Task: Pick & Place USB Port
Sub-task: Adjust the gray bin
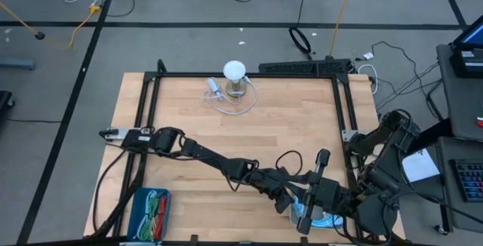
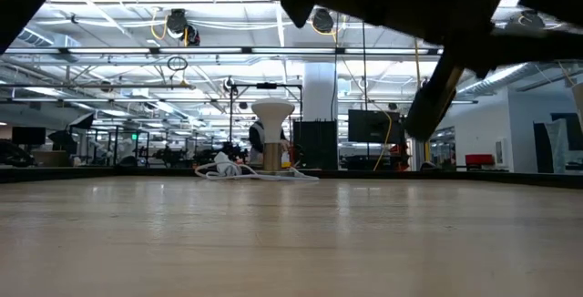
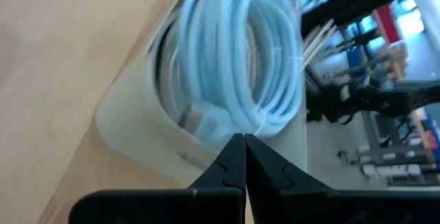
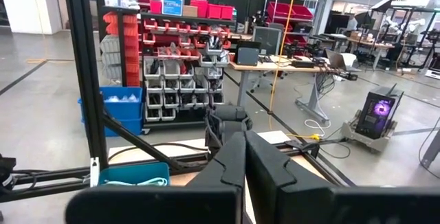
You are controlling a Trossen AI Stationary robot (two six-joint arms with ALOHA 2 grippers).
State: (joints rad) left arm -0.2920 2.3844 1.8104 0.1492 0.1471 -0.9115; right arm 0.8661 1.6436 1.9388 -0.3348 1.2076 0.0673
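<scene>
High view, left to right: blue bin of coloured cables point(image 1: 149, 214) sits at the wooden table point(image 1: 181, 106)'s near-left corner. White puck-topped USB port stand point(image 1: 235, 78) waits at the far edge. Left claw point(image 3: 244, 157) hovers clenched and empty over the coiled pale-blue USB cable point(image 3: 237, 59) in its clear tub point(image 3: 130, 124). Right claw point(image 4: 245, 157) is parked, clenched. Danger: shut tips just jab the coil, or snag one loop and drag the tub.

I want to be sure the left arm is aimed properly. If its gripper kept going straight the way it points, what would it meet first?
Most likely the coiled pale cable in the clear tub: the shut left gripper points at it, though depth is unclear.
</scene>
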